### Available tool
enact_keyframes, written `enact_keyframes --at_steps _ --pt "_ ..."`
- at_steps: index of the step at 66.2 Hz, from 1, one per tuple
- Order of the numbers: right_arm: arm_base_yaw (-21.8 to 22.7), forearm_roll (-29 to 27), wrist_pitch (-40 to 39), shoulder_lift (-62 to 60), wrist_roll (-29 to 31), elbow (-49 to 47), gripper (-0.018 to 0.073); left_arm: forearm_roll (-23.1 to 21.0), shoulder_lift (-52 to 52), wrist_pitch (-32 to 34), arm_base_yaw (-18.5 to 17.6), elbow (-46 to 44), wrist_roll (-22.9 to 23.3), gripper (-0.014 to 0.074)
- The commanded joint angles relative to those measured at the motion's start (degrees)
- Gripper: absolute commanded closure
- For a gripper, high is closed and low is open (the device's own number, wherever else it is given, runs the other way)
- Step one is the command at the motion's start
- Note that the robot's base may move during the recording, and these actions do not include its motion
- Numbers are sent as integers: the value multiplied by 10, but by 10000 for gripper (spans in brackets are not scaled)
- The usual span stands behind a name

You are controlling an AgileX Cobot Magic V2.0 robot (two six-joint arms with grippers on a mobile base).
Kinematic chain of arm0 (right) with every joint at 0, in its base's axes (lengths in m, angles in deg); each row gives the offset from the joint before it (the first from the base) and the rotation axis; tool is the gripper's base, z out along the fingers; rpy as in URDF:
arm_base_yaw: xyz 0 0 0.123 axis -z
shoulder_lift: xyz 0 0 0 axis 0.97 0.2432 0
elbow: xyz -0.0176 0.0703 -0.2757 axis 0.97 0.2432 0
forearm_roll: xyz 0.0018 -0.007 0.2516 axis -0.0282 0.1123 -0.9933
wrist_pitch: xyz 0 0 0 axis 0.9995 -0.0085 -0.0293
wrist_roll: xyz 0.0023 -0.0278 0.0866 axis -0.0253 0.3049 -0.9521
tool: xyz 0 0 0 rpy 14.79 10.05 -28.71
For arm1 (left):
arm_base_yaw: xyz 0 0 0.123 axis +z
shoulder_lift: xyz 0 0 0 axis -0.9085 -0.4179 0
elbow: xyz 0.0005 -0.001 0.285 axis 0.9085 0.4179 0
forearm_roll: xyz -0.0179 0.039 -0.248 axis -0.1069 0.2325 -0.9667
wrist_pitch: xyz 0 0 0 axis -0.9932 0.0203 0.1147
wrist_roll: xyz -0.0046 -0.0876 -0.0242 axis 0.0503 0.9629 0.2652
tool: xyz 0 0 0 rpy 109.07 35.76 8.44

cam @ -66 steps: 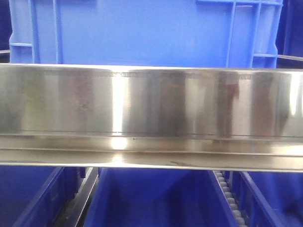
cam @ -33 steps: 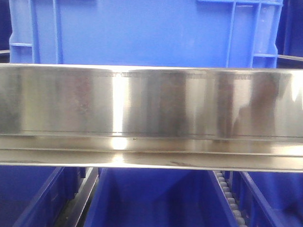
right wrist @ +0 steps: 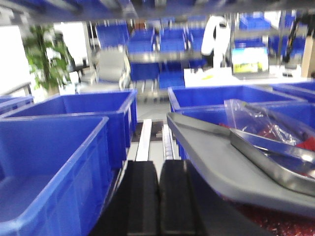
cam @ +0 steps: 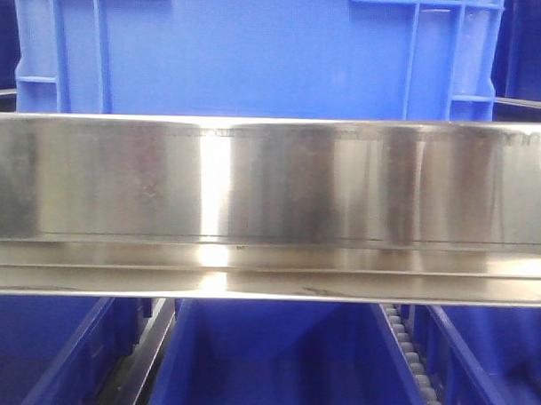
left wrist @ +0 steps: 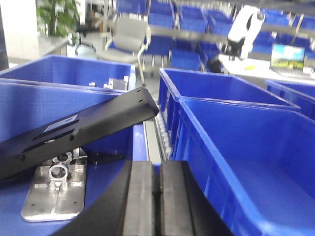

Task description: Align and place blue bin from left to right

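The left hand [left wrist: 157, 169] sits low in the middle of its own view, its two dark pads pressed flat together with nothing between them. Just up and left of it a black slanted plate [left wrist: 83, 125] leans over a bin where a metal bracket [left wrist: 54, 191] lies. To the right stand deep royal-blue bins [left wrist: 236, 147], and a roller track [left wrist: 165, 135] runs up the gap between. The right hand [right wrist: 158, 169] is closed the same way, pad against pad. On its right are a grey tray [right wrist: 206, 152], a steel tray [right wrist: 268, 160] further right, and a clear bag [right wrist: 261, 120] with something red inside.

The front camera catches the blue bin [cam: 258, 51]. It fills the upper part of that frame behind a shiny steel rail [cam: 271, 194]. It is a brighter mid-blue than the darker bins [cam: 265, 362] along the bottom, flat-walled, with ribbed recesses at both upper corners.
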Motion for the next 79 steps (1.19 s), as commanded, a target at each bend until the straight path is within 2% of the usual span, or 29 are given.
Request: enact_keyframes --at_steps 1,11,19,27,33,40,51,66,79 --pt "1 21 30 46 1 -55 623 8 -39 -55 -2 -57 -1 707" --pt "0 26 61 136 1 -124 623 9 -115 -89 -2 -121 -1 707" --pt "-19 26 67 206 1 -171 623 9 -167 -91 -10 -160 -1 707" --pt "-53 26 94 273 1 -215 623 12 -217 -95 -41 -203 -1 707" --pt "-79 26 113 321 -5 -246 623 31 -258 -98 -68 -236 8 707" --pt "-101 26 142 368 -45 -291 623 54 -310 -135 -91 -297 48 707" --pt "-136 26 178 438 -50 -360 623 66 -392 -187 -117 -391 57 707" --pt "-143 26 238 540 -58 -462 623 67 -490 -242 -136 -493 79 707" --pt "-148 29 268 618 -58 -547 623 66 -526 -249 -145 -510 79 707"
